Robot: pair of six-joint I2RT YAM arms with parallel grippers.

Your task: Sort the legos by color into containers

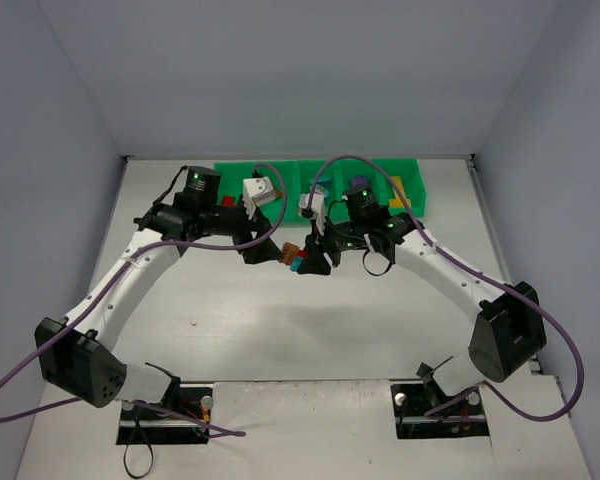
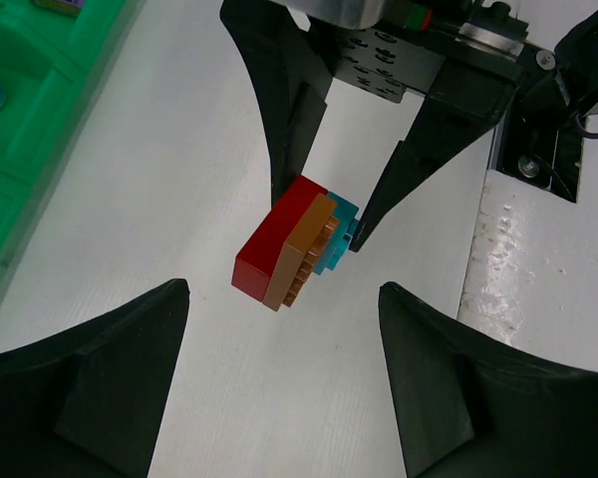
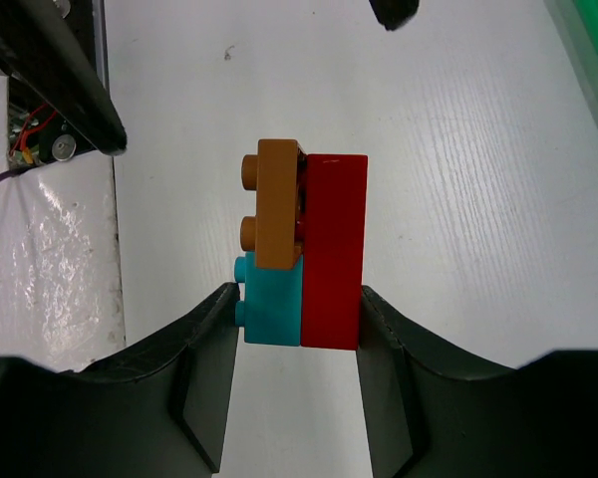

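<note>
Right wrist view, entry one: my right claw (image 3: 299, 311), clenched on a stack of three plastic bricks (image 3: 304, 249), one finger on each side of its near end. As far as I can judge, the stack is held above the white tabletop (image 3: 458, 199).

Contents of the stack:
- long red brick (image 3: 334, 249)
- brown brick (image 3: 277, 204), studs facing outward
- small cyan brick (image 3: 272, 309), next to the brown one on the same face of the red
- all three pressed together

Entry two: my left claw (image 2: 284, 299), released, jaws wide, nothing between them. It points at the free end of the stack, just short of it.

Entry three: long bright green plastic tray (image 1: 230, 172), at the far side of the table, beyond both claws.

Progress, as I judge it:
- Done: a yellow piece (image 1: 405, 186) and a purple piece (image 1: 358, 184) seem to lie in compartments at the tray's right end.
- Left: the red, brown and cyan bricks are not yet pulled apart, and none of them is in a compartment.

Not determinable:
- My arms cover much of the tray, so I cannot count the compartments or their contents.
- The left wrist view shows only a corner of the tray, with a bluish shape I cannot identify.
- I make out no loose bricks on the table.
</note>
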